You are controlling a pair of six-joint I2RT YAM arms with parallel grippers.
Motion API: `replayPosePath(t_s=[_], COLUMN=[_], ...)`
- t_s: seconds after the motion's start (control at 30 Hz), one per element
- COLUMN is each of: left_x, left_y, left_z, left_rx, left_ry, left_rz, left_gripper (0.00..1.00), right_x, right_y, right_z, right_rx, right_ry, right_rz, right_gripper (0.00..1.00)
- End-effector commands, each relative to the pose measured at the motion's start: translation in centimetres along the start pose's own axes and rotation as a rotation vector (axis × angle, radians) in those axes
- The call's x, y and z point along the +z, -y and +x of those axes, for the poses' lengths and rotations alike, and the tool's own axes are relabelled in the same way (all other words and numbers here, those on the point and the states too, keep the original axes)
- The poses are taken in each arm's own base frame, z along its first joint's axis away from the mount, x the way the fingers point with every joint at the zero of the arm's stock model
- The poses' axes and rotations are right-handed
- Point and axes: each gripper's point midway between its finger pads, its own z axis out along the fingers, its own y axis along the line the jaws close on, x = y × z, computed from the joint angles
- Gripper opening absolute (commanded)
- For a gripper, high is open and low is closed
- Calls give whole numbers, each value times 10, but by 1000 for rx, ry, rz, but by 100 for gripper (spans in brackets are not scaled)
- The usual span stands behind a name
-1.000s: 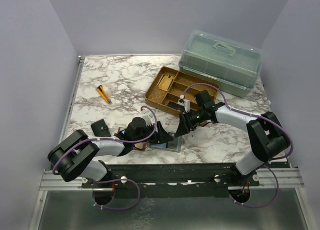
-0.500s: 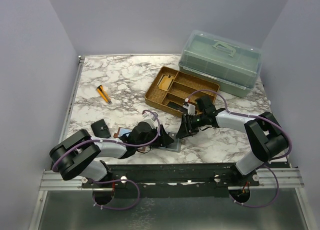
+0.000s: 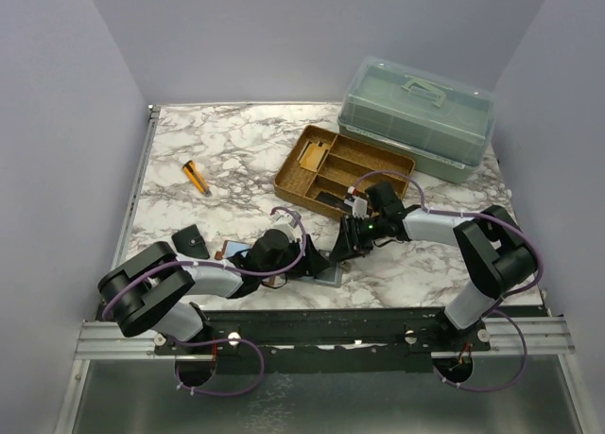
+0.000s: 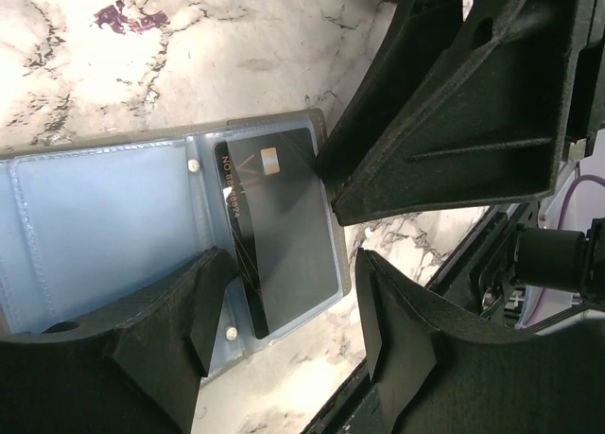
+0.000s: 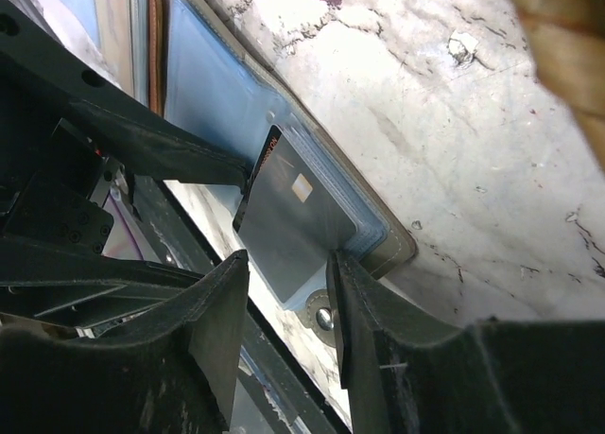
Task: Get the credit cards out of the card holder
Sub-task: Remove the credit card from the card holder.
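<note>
A blue-grey two-panel folder (image 4: 104, 217) lies open near the table's front edge, with a dark credit card (image 4: 279, 235) in its right sleeve. The card holder's tan-orange and blue panels (image 5: 123, 23) show beside it, and its reddish-brown edge (image 3: 271, 281) peeks from under my left arm. My left gripper (image 4: 284, 330) is open and straddles the card's lower end, one finger on the folder and one over the marble. My right gripper (image 5: 288, 302) is open around the card's (image 5: 293, 217) near corner, one pad against the folder's edge. Both grippers (image 3: 317, 262) (image 3: 342, 248) meet tip to tip over the folder.
A wooden compartment tray (image 3: 321, 183) sits mid-table, with a lidded green plastic box (image 3: 416, 117) behind it. An orange-and-black marker (image 3: 197, 177) lies at the left and a small black case (image 3: 192, 240) near my left arm. The metal rail (image 3: 321, 325) runs just below the folder.
My left wrist has stayed nearly in place over the folder. My right gripper has slid down and left toward the card's corner. The card stays in its sleeve.
</note>
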Motion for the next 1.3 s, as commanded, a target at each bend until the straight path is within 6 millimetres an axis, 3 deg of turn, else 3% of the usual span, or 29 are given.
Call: replayPosePath(t_s=[0.0,0.2,0.77,0.97,1.27], left_x=[3,1,1,4,5], left_y=[-23,-30,-26,-28,-27], left_z=[9,9,8,10,11], left_rx=[18,1,-6,-3,2], left_ry=[-19,-3,7,3,-5], left_rz=[-91,-118,-94,-98,-87], left_gripper=[63,62,58,59,59], right_x=[1,-9,2,-4,-1], right_y=[8,8,11,17,17], right_z=[-1,-1,8,5,7], right_rx=[-6,-49,22,-18,-1], right_ry=[9,44,-12,25,6], right_rz=[48,80,46,102,88], right_gripper=[47,53,54,63,60])
